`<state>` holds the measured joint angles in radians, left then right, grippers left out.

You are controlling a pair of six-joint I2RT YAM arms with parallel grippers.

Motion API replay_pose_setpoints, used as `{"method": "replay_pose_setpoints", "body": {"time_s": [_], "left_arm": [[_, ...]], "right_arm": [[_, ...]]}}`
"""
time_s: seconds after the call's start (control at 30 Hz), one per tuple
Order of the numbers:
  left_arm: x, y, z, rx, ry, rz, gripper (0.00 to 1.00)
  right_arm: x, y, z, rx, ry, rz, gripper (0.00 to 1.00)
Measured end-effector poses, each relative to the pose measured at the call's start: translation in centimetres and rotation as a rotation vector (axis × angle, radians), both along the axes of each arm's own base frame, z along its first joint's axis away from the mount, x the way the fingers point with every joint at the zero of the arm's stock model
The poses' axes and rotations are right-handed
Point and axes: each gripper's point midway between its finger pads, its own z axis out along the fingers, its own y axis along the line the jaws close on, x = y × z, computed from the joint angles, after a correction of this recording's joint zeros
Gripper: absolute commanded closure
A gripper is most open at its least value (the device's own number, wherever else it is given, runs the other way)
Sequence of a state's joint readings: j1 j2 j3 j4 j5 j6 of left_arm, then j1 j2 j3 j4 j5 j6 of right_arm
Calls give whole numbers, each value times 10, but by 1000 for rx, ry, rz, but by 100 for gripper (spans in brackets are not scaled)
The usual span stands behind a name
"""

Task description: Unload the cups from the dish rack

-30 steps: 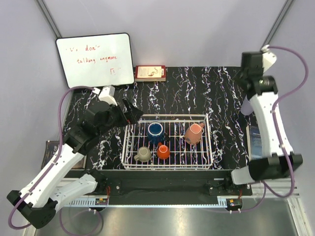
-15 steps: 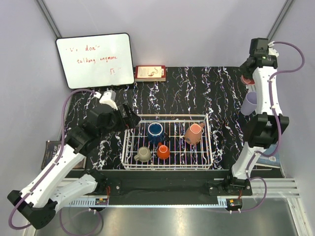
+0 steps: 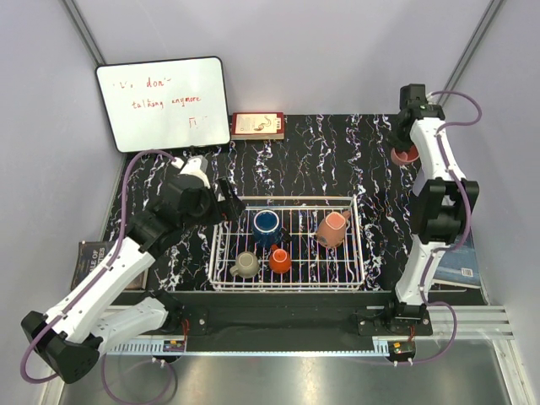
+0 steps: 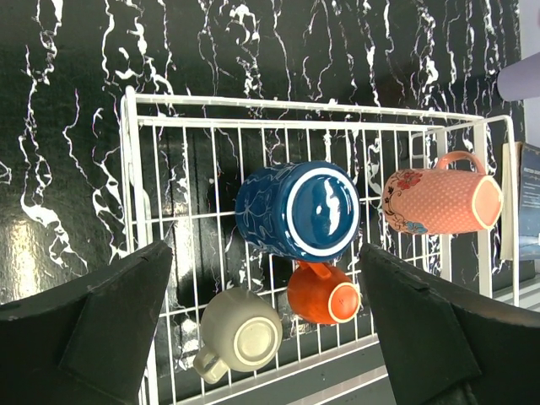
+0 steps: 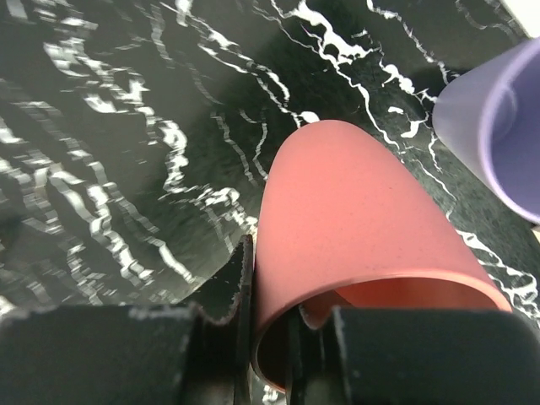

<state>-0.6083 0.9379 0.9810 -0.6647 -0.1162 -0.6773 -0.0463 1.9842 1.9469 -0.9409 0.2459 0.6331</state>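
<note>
The white wire dish rack (image 3: 221, 253) (image 4: 128, 160) holds a dark blue mug (image 3: 267, 224) (image 4: 297, 210), a pink flowered mug (image 3: 333, 228) (image 4: 439, 202) upside down, a beige mug (image 3: 245, 265) (image 4: 240, 331) and an orange cup (image 3: 280, 260) (image 4: 325, 294). My left gripper (image 3: 226, 199) (image 4: 263, 250) hangs open over the rack's back left corner, above the cups and touching none. At the far right of the table my right gripper (image 3: 407, 137) (image 5: 272, 287) is shut on the rim of a salmon-pink cup (image 3: 404, 155) (image 5: 354, 219), one finger inside. The lavender tumbler (image 5: 498, 126) stands beside that cup.
A whiteboard (image 3: 164, 103) leans on the back wall with a small book (image 3: 258, 126) beside it. Another book (image 3: 460, 263) lies at the table's right edge, and a dark one (image 3: 84, 261) at the left edge.
My right arm has swung left and down at the far right with the salmon-pink cup, and now hides the tumbler in the top view. The left gripper shifted slightly.
</note>
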Motion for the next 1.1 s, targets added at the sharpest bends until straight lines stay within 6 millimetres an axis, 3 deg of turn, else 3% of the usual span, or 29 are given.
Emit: {"method": "replay_pose_setpoints", "body": {"time_s": [0.13, 0.23, 0.57, 0.67, 0.9, 1.1], "left_arm": [[0, -1, -4, 2, 14, -3, 3], [0, -2, -7, 7, 23, -4, 3], [3, -4, -18, 28, 53, -4, 4], [5, -6, -25, 41, 75, -7, 5], [5, -9, -33, 50, 102, -16, 5], [5, -12, -39, 53, 126, -28, 5]], "right_arm": [[8, -1, -39, 5, 69, -2, 100], [15, -1, -55, 9, 92, -1, 100], [62, -7, -48, -17, 24, 2, 100], [70, -12, -56, -35, 44, -2, 100], [56, -9, -85, -5, 156, -9, 100], [47, -5, -74, 25, 178, -28, 100]]}}
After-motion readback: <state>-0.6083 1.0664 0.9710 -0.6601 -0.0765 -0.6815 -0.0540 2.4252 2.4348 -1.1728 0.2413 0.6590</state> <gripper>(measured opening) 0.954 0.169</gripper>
